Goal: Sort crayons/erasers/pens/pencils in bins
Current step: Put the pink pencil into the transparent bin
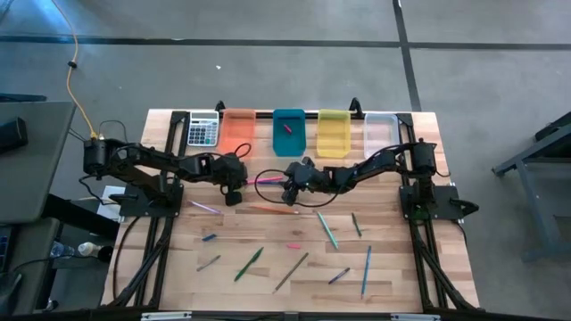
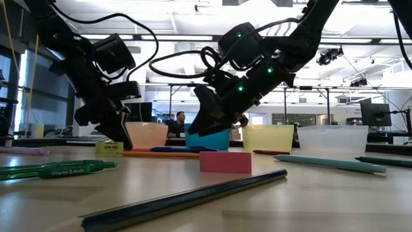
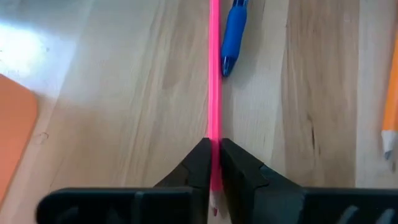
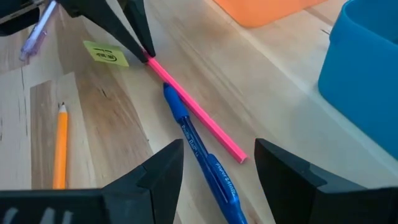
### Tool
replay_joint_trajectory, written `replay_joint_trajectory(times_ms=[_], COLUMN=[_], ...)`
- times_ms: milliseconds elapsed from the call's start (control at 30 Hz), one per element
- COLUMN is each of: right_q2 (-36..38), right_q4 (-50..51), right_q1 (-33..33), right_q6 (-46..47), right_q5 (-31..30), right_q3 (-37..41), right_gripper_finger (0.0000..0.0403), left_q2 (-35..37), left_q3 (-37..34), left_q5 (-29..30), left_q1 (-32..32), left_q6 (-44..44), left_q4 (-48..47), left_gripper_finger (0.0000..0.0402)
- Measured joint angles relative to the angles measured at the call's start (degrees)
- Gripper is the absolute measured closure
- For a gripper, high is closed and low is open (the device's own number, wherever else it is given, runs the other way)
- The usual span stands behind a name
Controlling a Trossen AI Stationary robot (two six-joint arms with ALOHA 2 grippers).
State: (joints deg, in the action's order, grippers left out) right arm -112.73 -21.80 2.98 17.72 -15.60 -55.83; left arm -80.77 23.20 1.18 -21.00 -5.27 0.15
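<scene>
My left gripper (image 1: 234, 194) is shut on a thin pink stick (image 1: 268, 178) in the table's middle, below the orange bin (image 1: 236, 132). My right gripper (image 4: 217, 174) is open, with its fingers on either side of a blue pen (image 4: 202, 155) that lies beside the pink stick (image 4: 199, 115). It hangs above the pen without touching it. The teal (image 1: 288, 132), yellow (image 1: 334, 132) and clear (image 1: 381, 132) bins stand in a row at the far edge. A yellow-green eraser (image 4: 106, 53) and an orange pencil (image 4: 59, 149) lie close by. My left gripper pinches the pink stick between its two fingers close to the stick's sharpened end (image 3: 214, 124). The fingers (image 4: 134, 34) come slanting down from above. The stick runs straight out from the fingers toward the table's right, low along the wood. I cannot tell whether it is lifted.
A grey calculator (image 1: 202, 130) stands left of the orange bin. A pink piece (image 1: 288, 129) lies in the teal bin. On the near half lie a pink eraser (image 2: 225, 161), green pens (image 2: 58, 171), a dark pencil (image 2: 187, 196) and several more sticks (image 1: 366, 267).
</scene>
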Motion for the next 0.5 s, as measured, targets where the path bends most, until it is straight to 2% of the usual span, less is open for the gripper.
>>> replay_joint_trajectory(times_ms=[200, 300, 400, 500], right_q2=[0.00, 0.00, 0.00, 0.00], right_q4=[-0.23, -0.24, -0.24, -0.24], right_q1=[0.00, 0.00, 0.00, 0.00], right_q6=[-0.22, -0.22, -0.80, -1.31], right_q5=[-0.01, -0.01, -0.01, -0.01], right_q3=[0.00, 0.00, 0.00, 0.00], right_gripper_finger=[0.0214, 0.0214, 0.0214, 0.0214], left_q2=[-0.04, -0.04, 0.04, 0.13], left_q3=[0.00, 0.00, 0.09, 0.17], left_q5=[0.97, 1.68, 0.78, 0.59], left_q1=[0.12, 0.11, 0.05, 0.07], left_q6=[0.17, 0.17, 0.16, -0.71], left_q4=[0.04, -0.31, -1.74, -3.12], left_gripper_finger=[0.0327, 0.0315, 0.0323, 0.0356])
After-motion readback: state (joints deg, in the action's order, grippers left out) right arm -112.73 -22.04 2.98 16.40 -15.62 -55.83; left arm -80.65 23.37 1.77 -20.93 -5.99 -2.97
